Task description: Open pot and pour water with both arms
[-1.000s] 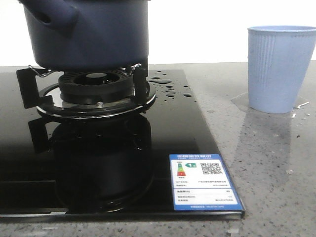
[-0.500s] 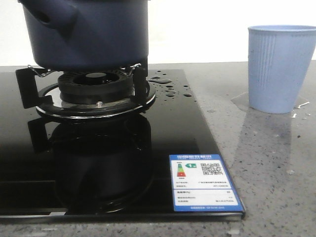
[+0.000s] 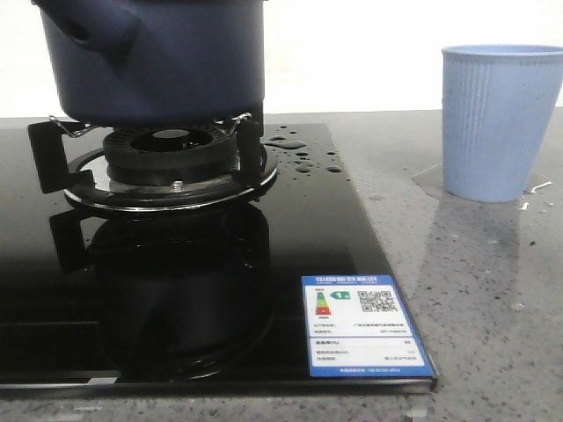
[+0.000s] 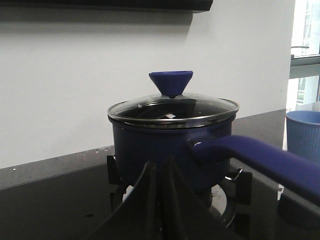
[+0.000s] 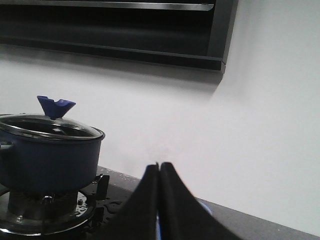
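both grippers, left (image 4: 161,172) and right (image 5: 159,172), pressed together, well short of the lidded pot (image 4: 160,145)

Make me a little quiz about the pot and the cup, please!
1. True or false: the lid is off the pot.
2. What colour is the cup?
3. Spilled drops lie on: A) the stove, B) the lid, C) the sticker.

Key:
1. False, it sits on the pot.
2. Light blue.
3. A.
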Tool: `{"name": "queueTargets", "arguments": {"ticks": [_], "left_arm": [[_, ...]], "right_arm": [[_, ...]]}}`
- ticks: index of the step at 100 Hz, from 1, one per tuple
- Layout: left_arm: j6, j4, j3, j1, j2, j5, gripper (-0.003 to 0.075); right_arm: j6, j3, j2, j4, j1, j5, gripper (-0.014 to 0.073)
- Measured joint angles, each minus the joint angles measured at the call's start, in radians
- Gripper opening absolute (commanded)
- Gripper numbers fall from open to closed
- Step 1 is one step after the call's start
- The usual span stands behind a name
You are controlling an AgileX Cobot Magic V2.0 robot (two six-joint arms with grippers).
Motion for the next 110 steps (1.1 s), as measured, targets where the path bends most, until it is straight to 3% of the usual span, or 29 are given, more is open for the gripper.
{"name": "queueTargets", "arguments": {"ticks": [10, 19, 29, 44, 56, 69, 79, 110], "left_arm": [[-0.015, 0.1, 0.001, 0.019, 0.0, -0.004, -0.0019], [-0.129, 0.278, 0.002, 0.047, -0.002, -0.03, -0.0019], [-0.382, 0.571, 0.004, 0.071, -0.006, -0.078, -0.0019], [-0.87, 1.112, 0.021, 0.08, -0.04, -0.138, -0.0019], [-1.173, 1.405, 0.091, 0.08, -0.07, -0.294, -0.0019], [-1.266, 1.488, 0.203, 0.08, -0.108, -0.49, -0.0019], [-1.281, 1.498, 0.224, 0.08, -0.144, -0.492, -0.0019], [-1.288, 1.583, 0.224, 0.08, -0.229, -0.171, -0.0019]], "right_arm": [[0.0, 0.0, 0.0, 0.0, 0.0, 0.0, -0.0058], [0.0, 0.0, 0.0, 0.0, 0.0, 0.0, -0.0057], [0.0, 0.0, 0.0, 0.0, 0.0, 0.0, -0.0058], [0.0, 0.0, 0.0, 0.0, 0.0, 0.0, -0.0058], [0.0, 0.0, 0.0, 0.0, 0.0, 0.001, -0.0057], [0.0, 0.0, 0.0, 0.0, 0.0, 0.001, -0.0058], [0.0, 0.0, 0.0, 0.0, 0.0, 0.001, -0.0057], [0.0, 0.0, 0.0, 0.0, 0.0, 0.002, -0.0058]]}}
